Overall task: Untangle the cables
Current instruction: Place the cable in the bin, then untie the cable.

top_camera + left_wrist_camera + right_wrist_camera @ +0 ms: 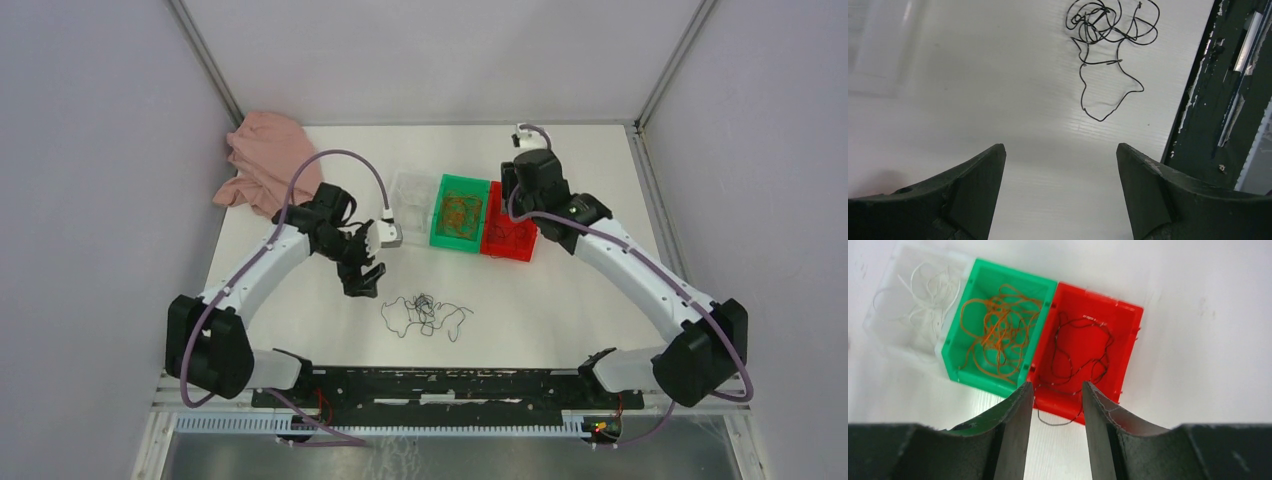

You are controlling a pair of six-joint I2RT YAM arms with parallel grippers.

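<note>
A loose tangle of black cables (425, 315) lies on the white table in front of the bins, and it shows near the top of the left wrist view (1095, 22). My left gripper (364, 268) hangs open and empty to the left of it (1060, 150). Three bins stand in a row. The clear bin (885, 320) holds whitish wire, the green bin (993, 382) orange wire, and the red bin (1133, 340) black wire. A loop of that black wire (1058, 423) droops over the red bin's near wall. My right gripper (510, 197) hovers over the red bin, open with nothing between its fingers (1057, 387).
A pink cloth (265, 160) lies bunched at the back left corner. A black rail (440, 385) runs along the table's near edge, close to the tangle (1228, 75). Grey walls enclose the table on three sides.
</note>
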